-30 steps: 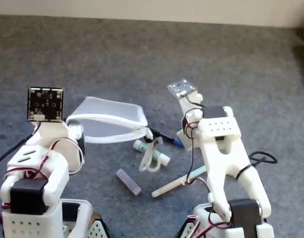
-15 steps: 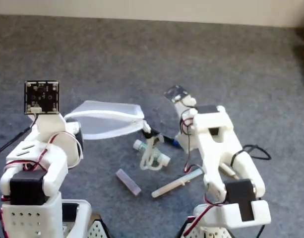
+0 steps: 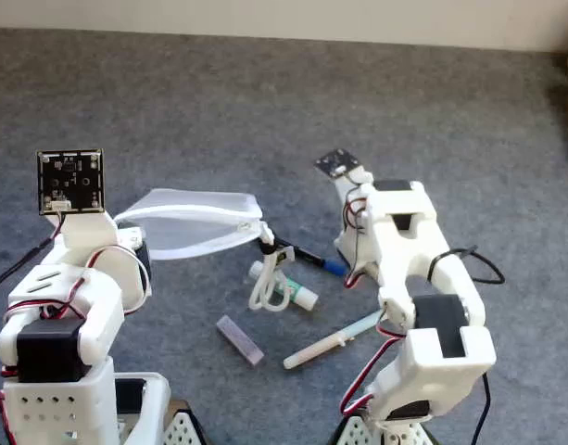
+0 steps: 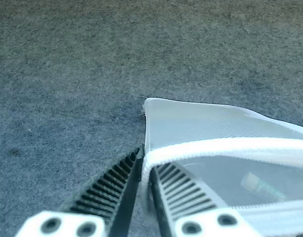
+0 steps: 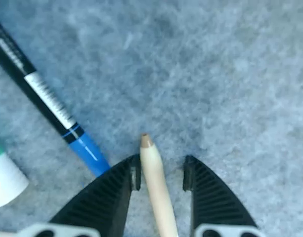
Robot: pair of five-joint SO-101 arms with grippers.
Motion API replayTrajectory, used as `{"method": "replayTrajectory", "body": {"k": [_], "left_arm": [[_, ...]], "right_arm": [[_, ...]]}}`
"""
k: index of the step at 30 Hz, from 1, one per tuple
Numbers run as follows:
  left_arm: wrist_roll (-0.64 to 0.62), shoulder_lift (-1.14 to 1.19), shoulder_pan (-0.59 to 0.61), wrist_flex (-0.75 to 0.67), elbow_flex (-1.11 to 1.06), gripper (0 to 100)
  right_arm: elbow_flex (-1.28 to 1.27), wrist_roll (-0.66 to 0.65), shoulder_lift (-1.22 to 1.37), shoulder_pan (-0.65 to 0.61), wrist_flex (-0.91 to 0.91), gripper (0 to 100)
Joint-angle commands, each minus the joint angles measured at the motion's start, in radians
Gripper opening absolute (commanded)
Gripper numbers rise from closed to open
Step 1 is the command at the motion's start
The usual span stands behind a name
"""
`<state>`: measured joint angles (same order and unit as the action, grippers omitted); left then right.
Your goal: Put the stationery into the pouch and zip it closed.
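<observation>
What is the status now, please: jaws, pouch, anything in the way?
Left gripper shut on pouch rim. Right gripper open, jaws around cream pencil. Pouch unzipped; blue pen and eraser outside it. Pouch strap lies across white tube.

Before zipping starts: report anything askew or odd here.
The white cord loop by the mouth of the pouch lies draped across the white-and-green tube, so lifting either one may snag the other. Nothing looks damaged or spilled.
</observation>
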<state>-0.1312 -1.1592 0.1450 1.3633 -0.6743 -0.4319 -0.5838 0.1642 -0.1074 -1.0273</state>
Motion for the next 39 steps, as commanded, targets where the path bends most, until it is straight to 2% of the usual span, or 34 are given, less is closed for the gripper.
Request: {"method": "replayTrajectory", "body": {"k": [1, 8, 10, 17, 22, 28, 39], "left_arm": [[-0.008, 0.012, 0.030, -0.003, 0.007, 1], [-0.006, 0.013, 0.030, -0.003, 0.007, 1], [-0.006, 0.013, 0.030, -0.003, 0.005, 1], [-0.006, 0.016, 0.030, -0.002, 0.005, 1], [-0.005, 0.013, 0.030, -0.003, -0.010, 1], [-0.005, 0.012, 0.030, -0.003, -0.015, 1], [-0.005, 0.012, 0.030, -0.003, -0.012, 1]], "right_arm": [[0.044, -0.014, 0.002, 0.008, 0.005, 10.8], [0.042, -0.017, 0.002, 0.007, 0.005, 3.2], [0.041, -0.064, -0.001, 0.007, 0.004, 0.5], [0.045, -0.086, -0.004, 0.010, 0.002, 0.5], [0.065, -0.086, -0.018, 0.005, -0.076, 0.5], [0.070, -0.084, -0.186, -0.001, -0.090, 0.5], [-0.081, 0.040, -0.473, -0.022, -0.099, 0.5]]}}
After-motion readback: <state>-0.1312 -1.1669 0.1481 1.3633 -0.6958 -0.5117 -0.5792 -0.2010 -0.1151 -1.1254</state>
